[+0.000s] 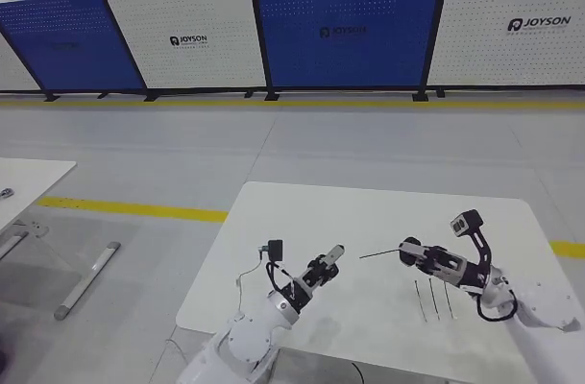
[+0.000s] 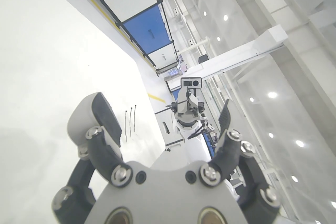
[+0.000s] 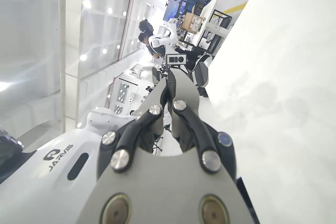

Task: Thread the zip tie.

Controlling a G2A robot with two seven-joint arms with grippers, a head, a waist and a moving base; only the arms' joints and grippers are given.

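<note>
A thin black zip tie (image 1: 380, 253) is held level above the white table (image 1: 369, 211), its free end pointing at my left gripper. My right gripper (image 1: 408, 252) is shut on its other end. The right wrist view has the two fingers of that gripper (image 3: 168, 79) pressed together, with a dark strip between them. A short gap from the tie's tip, my left gripper (image 1: 332, 255) faces it. In the left wrist view this gripper (image 2: 168, 114) is open and holds nothing. Beyond it are the right gripper (image 2: 185, 108) and the tie (image 2: 163, 112).
Three spare black zip ties (image 1: 432, 298) lie side by side on the table below the right gripper, also in the left wrist view (image 2: 130, 121). The table's front edge is close to both arms. A second white table (image 1: 13, 192) stands at far left.
</note>
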